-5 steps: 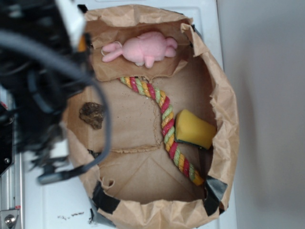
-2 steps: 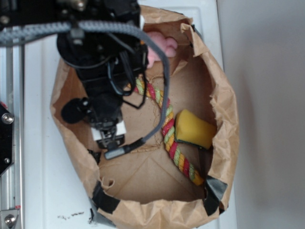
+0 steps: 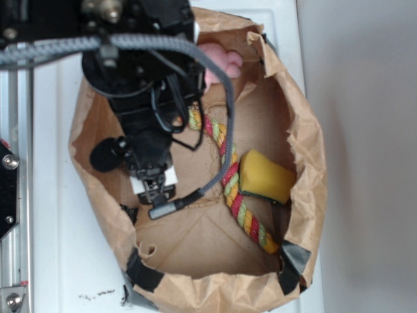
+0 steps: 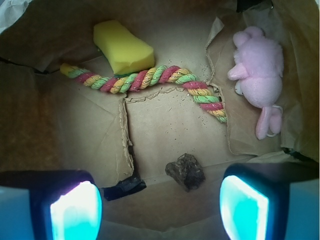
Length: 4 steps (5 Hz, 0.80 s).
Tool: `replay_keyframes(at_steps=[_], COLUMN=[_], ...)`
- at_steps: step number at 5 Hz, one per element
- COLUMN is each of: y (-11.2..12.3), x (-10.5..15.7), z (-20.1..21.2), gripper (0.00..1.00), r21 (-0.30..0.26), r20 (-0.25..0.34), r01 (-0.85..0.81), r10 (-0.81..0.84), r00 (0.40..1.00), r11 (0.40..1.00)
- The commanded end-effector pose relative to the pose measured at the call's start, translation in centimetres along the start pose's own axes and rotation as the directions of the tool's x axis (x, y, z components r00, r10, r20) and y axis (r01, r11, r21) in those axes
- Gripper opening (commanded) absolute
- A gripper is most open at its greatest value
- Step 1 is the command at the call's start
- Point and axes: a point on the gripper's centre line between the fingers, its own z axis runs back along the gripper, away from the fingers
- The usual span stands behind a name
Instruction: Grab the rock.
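Rock (image 4: 185, 171): small, dark brown, lumpy, rough-surfaced; seen at lower centre of the wrist view on the creased paper floor of the bag (image 3: 306, 150). Gripper (image 4: 160, 205) is spread wide, nothing held, rock just above the gap. Twisted rope (image 4: 150, 80), yellow sponge wedge (image 4: 122, 47) and pink plush (image 4: 260, 70) are noted. Since 0.4 s earlier, the arm is seen shifted slightly lower in the exterior view.
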Motion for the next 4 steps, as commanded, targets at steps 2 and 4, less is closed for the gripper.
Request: replay_keyframes(at_steps=[2, 4], y=[-0.4, 1.5], x=[3.4, 1.4], z=[-5.7, -8.3], gripper=[1.0, 1.0], r21=[0.129, 0.194], r20=[0.093, -0.052], r01=[0.018, 0.11], r10=[-0.03, -0.101], r00=[0.995, 0.993], r11=[0.991, 0.975])
